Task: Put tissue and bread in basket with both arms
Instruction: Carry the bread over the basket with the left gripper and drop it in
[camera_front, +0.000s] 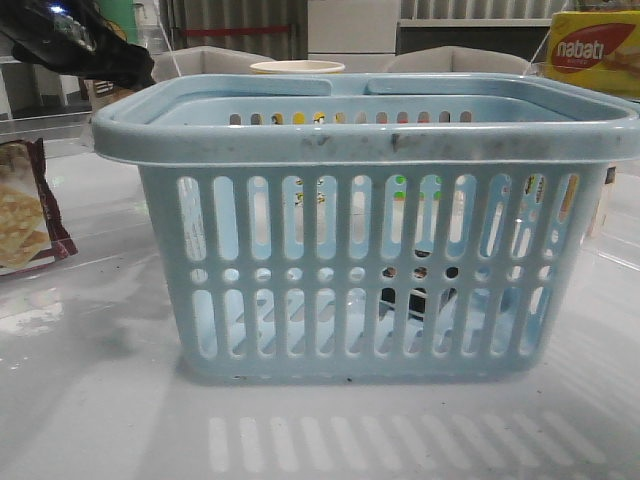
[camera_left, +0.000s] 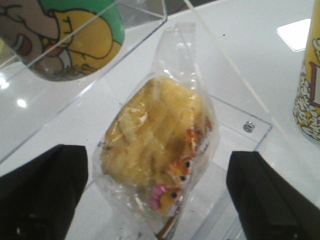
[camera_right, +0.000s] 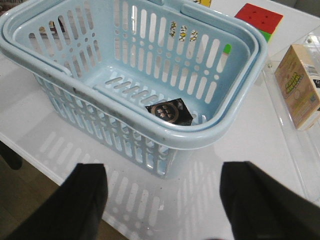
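The basket (camera_front: 365, 250) is sitting on the white bench (camera_front: 100, 420), a single light-blue tub with rows of upright slots, a line of round holes between them, a scuffed thick rim and both handles folded down. One tissue (camera_right: 169, 112) pack is lying flat on the basket floor, close against a side wall; it is small and black with a round pale emblem on top. One bread (camera_left: 157, 150) packet is lying on a clear plastic tray (camera_left: 250, 145), its crinkly clear wrap showing a golden-brown lump and small cartoon prints at one end. The left tool (camera_left: 160, 192) is starting to close from a wide spread, one dark finger on either side of the bread and touching nothing. The right tool (camera_right: 162, 200) is hanging spread above the bench just outside the basket, gripping nothing.
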